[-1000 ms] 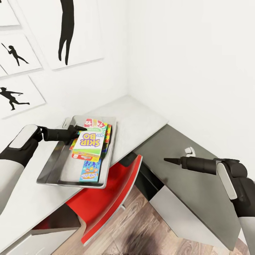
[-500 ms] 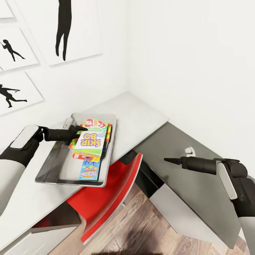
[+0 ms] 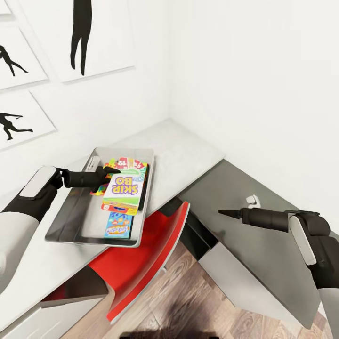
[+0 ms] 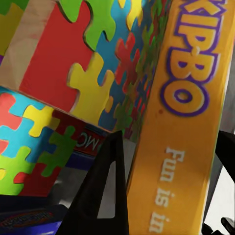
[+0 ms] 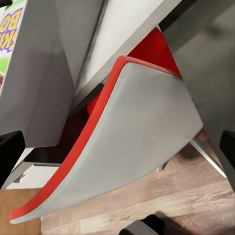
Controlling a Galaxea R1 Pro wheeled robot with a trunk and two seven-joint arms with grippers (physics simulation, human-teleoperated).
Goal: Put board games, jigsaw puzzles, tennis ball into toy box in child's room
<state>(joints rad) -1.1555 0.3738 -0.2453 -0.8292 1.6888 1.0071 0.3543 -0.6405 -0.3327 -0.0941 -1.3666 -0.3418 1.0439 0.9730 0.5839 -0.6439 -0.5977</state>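
White walls met in a corner behind the table (image 3: 188, 155), its pale top joining a dark top at 4 o'clock. On the pale top sat the toy box (image 3: 70, 221), and inside it lay a stack: a SKIP-BO board game (image 3: 123, 188) uppermost, another board game (image 3: 125, 163) showing at 12 o'clock from under it, a jigsaw puzzle (image 3: 100, 188) at its 9 o'clock edge, and a blue printed box (image 3: 118, 224) at 6 o'clock. The top game's long axis ran along the box's long side.

The left gripper (image 3: 107, 172) reached in from 9 o'clock, tips at the top game's far corner. In the left wrist view the game's orange edge (image 4: 178, 122) stood between the dark fingers (image 4: 105, 191), so the gripper appeared to be pinching it, though contact on the far finger could not be confirmed.

The right gripper (image 3: 225, 213) hovered over the dark top, well apart, fingers wide open. A red chair (image 3: 141, 263) stood beneath.

In judgement, the left arm was the nearer and only needed to release.
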